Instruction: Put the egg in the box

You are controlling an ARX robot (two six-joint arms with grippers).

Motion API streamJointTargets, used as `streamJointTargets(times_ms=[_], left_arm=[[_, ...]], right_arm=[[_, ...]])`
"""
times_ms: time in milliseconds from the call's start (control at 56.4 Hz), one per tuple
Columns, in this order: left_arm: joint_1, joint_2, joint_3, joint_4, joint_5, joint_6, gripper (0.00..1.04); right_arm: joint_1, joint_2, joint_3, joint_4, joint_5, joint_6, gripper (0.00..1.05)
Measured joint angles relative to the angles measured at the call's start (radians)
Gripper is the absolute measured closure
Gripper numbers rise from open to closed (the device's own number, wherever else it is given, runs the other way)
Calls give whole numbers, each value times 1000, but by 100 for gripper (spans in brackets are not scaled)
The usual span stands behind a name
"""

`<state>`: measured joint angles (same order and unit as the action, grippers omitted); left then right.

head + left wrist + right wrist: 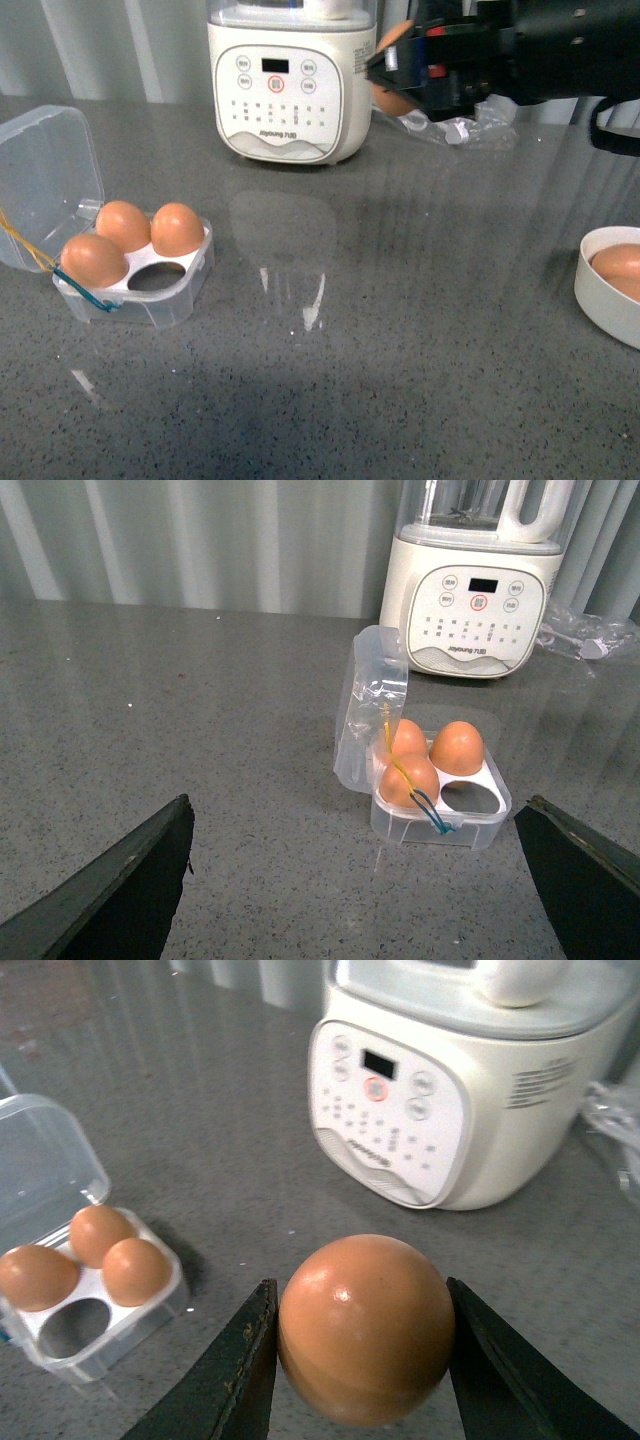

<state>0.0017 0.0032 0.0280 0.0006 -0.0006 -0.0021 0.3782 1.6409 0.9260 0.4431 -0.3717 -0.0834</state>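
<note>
Egg (365,1330), smooth glossy orange-brown oval, clamped in right end effector (361,1305)

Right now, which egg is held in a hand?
The egg clamped in the right hand; three others sit in the box, another in the bowl.

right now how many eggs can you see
5: three in the egg case, one egg in the right gripper, one in the white bowl, which may hide more.

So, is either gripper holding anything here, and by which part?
The right gripper clamps the egg across its sides; the left gripper holds nothing.
</note>
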Motion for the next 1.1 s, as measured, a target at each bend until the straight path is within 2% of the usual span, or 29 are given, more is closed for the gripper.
streamJointTargets(times_ms=[195, 443, 1099], left_arm=[[0, 0, 0, 0, 0, 0, 7], [0, 0, 0, 0, 0, 0, 7], [0, 0, 0, 0, 0, 0, 7]], right_arm=[[90, 55, 0, 54, -104, -11, 64], [153, 142, 6, 75, -174, -21, 64], [220, 325, 181, 58, -183, -35, 64]])
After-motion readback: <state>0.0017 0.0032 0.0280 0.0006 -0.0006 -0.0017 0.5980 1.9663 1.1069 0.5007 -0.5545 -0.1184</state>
